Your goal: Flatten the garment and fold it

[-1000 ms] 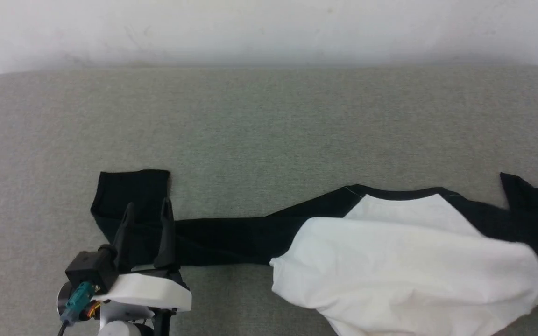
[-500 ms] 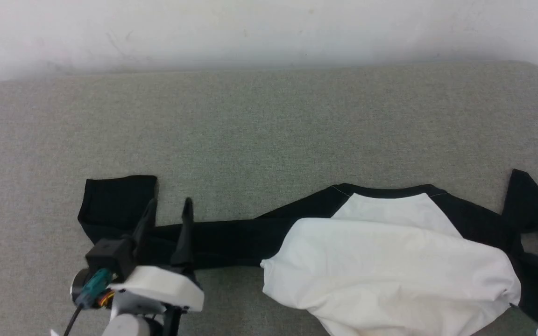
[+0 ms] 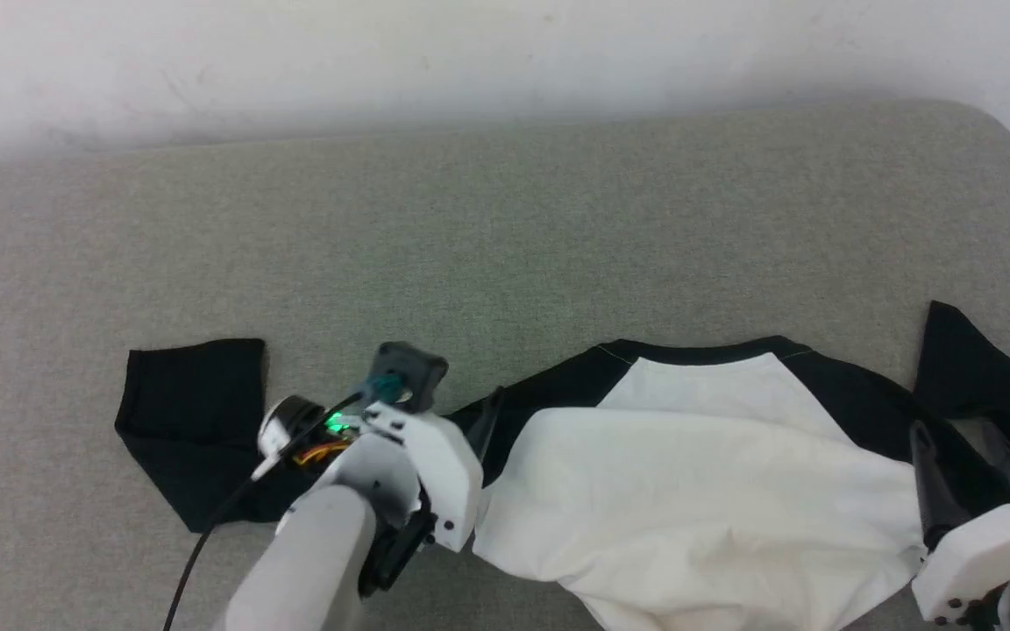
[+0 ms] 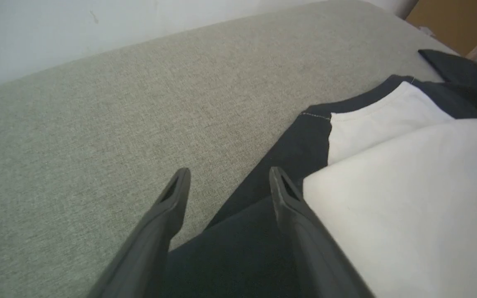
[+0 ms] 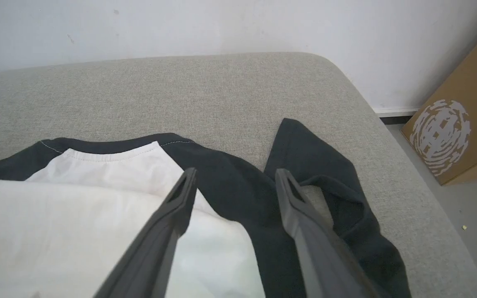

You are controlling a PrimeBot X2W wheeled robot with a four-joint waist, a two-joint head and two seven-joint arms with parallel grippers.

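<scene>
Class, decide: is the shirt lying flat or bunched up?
Not flat: the shirt is doubled over below its collar, and one black sleeve lies crumpled.

Grey fabric surface (image 3: 505, 219) w/ rounded corner, white wall (image 3: 470, 53) behind, cardboard box (image 5: 458, 124) nearby.

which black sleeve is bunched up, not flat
The sleeve on the robot's right, beside the right gripper: it doubles back on itself, while the left sleeve lies flatter, its cuff end folded up.
</scene>
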